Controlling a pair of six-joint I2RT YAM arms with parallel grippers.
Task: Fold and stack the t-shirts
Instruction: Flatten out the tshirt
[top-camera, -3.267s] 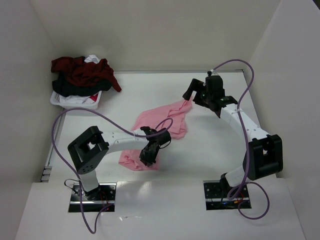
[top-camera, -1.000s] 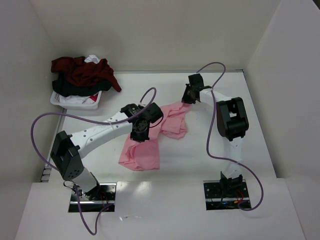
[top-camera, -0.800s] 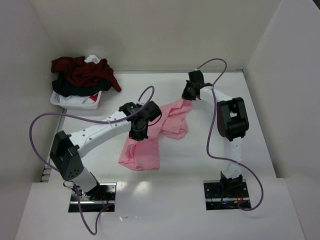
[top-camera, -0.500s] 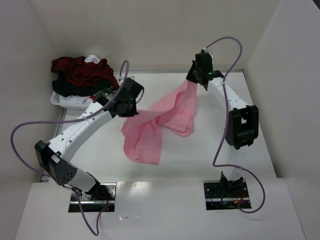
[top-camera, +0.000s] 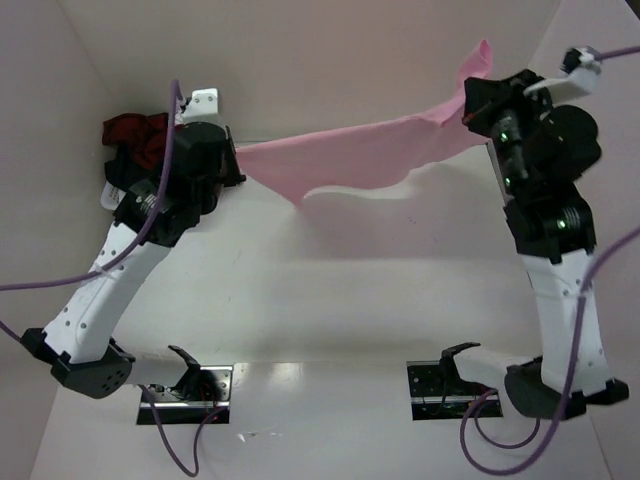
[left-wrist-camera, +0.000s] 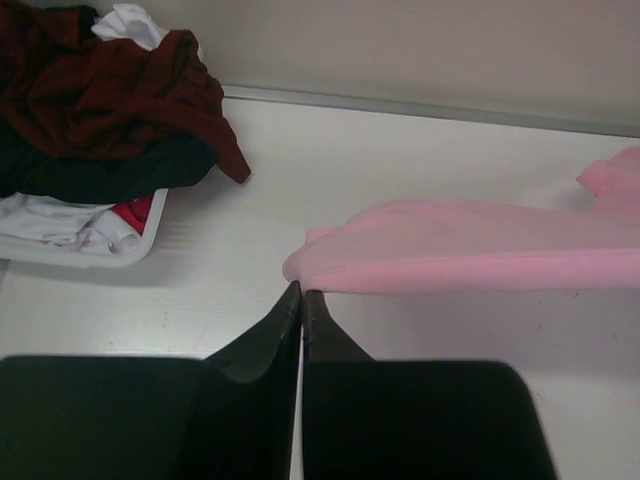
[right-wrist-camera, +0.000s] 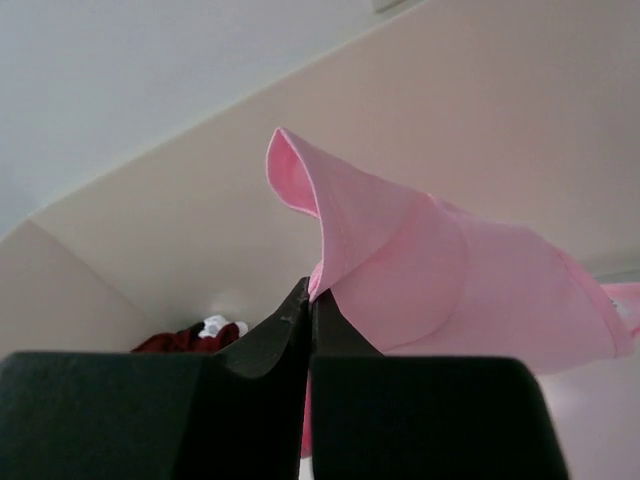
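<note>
A light pink t-shirt (top-camera: 370, 150) hangs stretched in the air between both raised arms, well above the table. My left gripper (top-camera: 237, 160) is shut on its left end; in the left wrist view the pink t-shirt (left-wrist-camera: 470, 245) runs off to the right from the left gripper (left-wrist-camera: 301, 293). My right gripper (top-camera: 470, 110) is shut on the right end, and the pink t-shirt (right-wrist-camera: 420, 270) fans out from the right gripper (right-wrist-camera: 309, 287). Dark red, black and white t-shirts (left-wrist-camera: 95, 110) lie piled at the back left.
The pile sits in a small white basket (left-wrist-camera: 110, 255), mostly hidden behind the left arm in the top view. White walls enclose the table on the left, back and right. Purple cables loop from both arms.
Both arms have risen and spread apart, lifting the pink t-shirt off the table and pulling it out into a band. The right gripper closed on the cloth about a second ago.
</note>
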